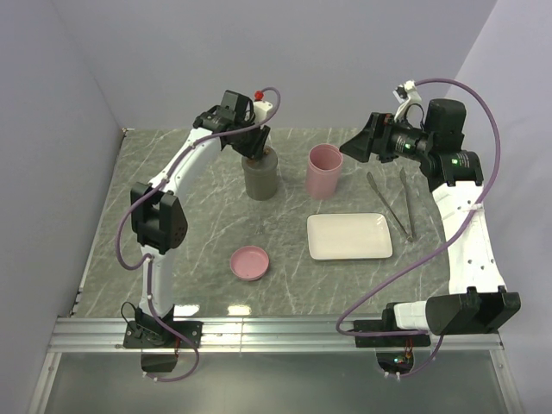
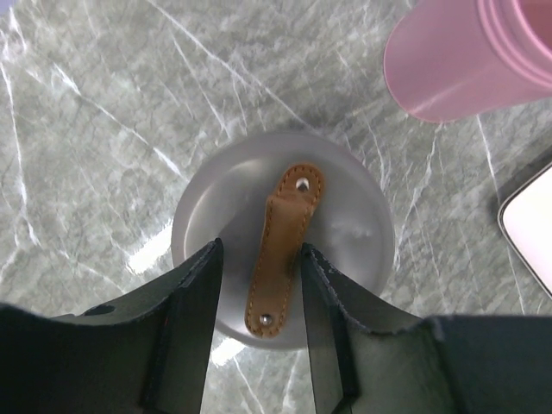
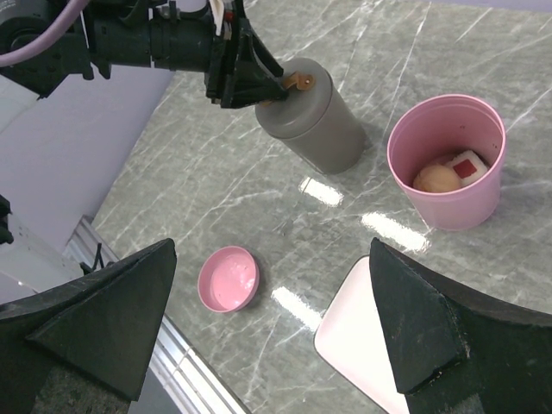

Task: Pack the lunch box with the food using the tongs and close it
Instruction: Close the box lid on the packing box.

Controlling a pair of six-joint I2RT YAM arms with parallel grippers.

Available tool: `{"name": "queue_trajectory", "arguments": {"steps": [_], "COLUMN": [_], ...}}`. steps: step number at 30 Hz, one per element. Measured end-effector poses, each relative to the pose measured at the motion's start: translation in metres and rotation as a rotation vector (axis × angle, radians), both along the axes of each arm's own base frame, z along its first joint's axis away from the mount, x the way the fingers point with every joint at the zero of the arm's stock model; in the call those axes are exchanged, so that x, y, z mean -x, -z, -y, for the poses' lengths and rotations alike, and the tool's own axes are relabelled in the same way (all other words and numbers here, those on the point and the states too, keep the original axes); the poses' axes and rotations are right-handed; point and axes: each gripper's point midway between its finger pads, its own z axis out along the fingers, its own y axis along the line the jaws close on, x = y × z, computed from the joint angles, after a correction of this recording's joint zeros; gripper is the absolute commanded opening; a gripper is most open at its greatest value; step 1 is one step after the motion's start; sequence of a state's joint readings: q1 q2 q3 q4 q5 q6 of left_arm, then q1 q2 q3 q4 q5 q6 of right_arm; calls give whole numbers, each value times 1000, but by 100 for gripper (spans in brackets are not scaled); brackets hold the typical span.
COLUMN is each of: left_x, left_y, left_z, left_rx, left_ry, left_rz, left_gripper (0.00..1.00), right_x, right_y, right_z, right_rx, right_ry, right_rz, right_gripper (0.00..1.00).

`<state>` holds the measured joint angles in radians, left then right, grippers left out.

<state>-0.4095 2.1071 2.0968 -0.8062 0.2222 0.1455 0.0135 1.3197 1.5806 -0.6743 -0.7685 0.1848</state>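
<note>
The lunch box [image 1: 260, 177] is a grey canister at the back of the table. Its lid [image 2: 345, 224] is on and carries a brown leather strap [image 2: 289, 216]. My left gripper [image 2: 260, 250] hangs over the lid, jaws open on either side of the strap, not pinching it. A pink cup [image 3: 448, 203] beside the canister holds food: a pale ball [image 3: 435, 179] and a red-centred sushi roll [image 3: 466, 166]. The tongs [image 1: 398, 203] lie on the table to the right. My right gripper [image 3: 272, 250] hovers high above the table, wide open and empty.
A white rectangular tray [image 1: 349, 235] lies in front of the pink cup [image 1: 324, 170], left of the tongs. A small pink lid [image 1: 250, 261] lies upturned nearer the front. White walls close in the left and back sides.
</note>
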Motion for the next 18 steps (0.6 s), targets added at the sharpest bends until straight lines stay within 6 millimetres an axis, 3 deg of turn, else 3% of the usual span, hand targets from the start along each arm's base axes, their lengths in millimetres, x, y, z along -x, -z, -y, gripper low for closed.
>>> {"name": "queue_trajectory", "arguments": {"steps": [18], "left_x": [-7], "left_y": [4], "left_z": [5], "left_rx": [5], "left_ry": [11], "left_rz": [30], "left_gripper": [48], "right_x": [1], "right_y": [5], "right_z": [-1], "right_rx": [-6], "right_ry": [-5], "right_rz": [-18], "right_gripper": [100]}}
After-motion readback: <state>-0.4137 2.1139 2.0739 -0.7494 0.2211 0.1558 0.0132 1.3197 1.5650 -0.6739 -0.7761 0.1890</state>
